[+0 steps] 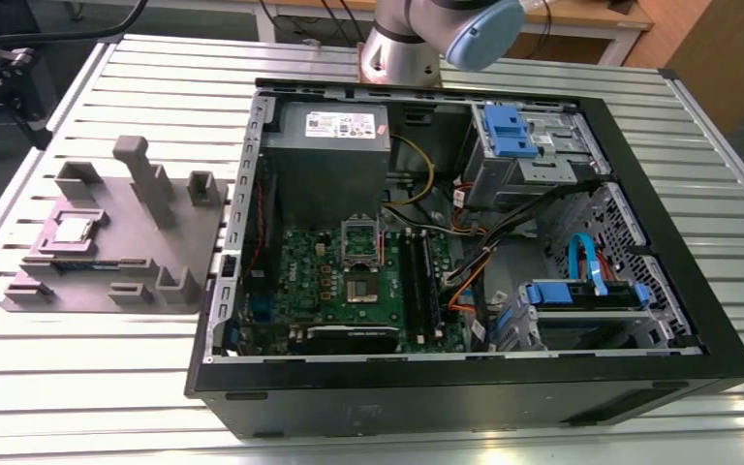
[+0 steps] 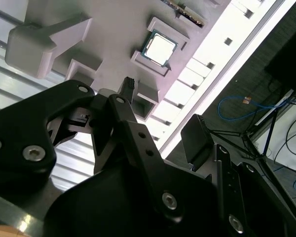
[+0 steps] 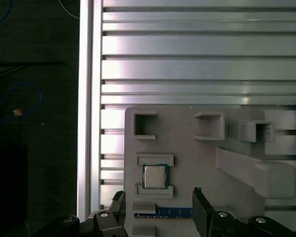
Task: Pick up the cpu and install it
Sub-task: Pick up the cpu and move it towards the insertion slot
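The cpu [image 1: 73, 229] is a small silver square lying flat in a nest on the grey fixture plate [image 1: 101, 291], on the exterior view's left beside the open computer case. It also shows in both wrist views, as the cpu [image 3: 154, 176] between two raised lips and the cpu [image 2: 160, 48] on the plate. My gripper [image 3: 158, 197] hangs well above the plate, open, its black fingers [image 3: 198, 197] spread wide with nothing between them. The cpu lies just beyond the fingertips [image 2: 129, 83], untouched. The motherboard socket [image 1: 361, 289] sits in the case with its metal lid raised.
The fixture plate carries tall grey posts [image 1: 147, 179] and a blue memory stick [image 3: 172, 213] near the cpu. Inside the case are a power supply [image 1: 333, 131], cables [image 1: 476, 262] and blue drive bays [image 1: 508, 131]. The slatted table's edge [image 3: 86, 123] runs close to the plate.
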You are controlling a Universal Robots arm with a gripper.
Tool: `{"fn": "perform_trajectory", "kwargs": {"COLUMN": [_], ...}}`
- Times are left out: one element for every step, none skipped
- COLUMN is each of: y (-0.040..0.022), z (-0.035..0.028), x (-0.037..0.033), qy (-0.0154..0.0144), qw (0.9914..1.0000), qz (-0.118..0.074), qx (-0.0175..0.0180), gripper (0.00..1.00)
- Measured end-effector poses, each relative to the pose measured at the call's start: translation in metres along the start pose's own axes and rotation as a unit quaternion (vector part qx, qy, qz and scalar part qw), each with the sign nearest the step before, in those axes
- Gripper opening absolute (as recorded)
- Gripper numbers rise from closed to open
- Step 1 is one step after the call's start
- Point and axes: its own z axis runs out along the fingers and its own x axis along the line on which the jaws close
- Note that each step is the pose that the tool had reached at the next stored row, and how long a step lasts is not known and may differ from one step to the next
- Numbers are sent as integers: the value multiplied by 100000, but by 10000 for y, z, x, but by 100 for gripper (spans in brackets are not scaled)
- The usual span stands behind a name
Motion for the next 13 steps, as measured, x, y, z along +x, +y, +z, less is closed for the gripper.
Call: {"fn": "perform_trajectory", "kwargs": {"y": [0,0,-1,0,-1,-1,-1,-1,-1,-1,-1,-1,-1], "z": [4,8,12,14,15,16,21,22,24,26,28,30,32], "x": [0,0,0,1,0,0,0,0,0,0,0,0,0], "qy": [3,0,3,6,3,-2,-2,-1,2,-1,-1,3,1], "qw": [100000,100000,100000,100000,100000,100000,100000,100000,100000,100000,100000,100000,100000], "qz": [3,0,1,6,2,-4,-13,-9,-12,-11,-11,-12,-12], "qx": [4,2,3,4,3,0,0,0,2,1,1,3,1], "gripper": [65,65,65,65,65,65,65,65,65,65,65,65,65]}}
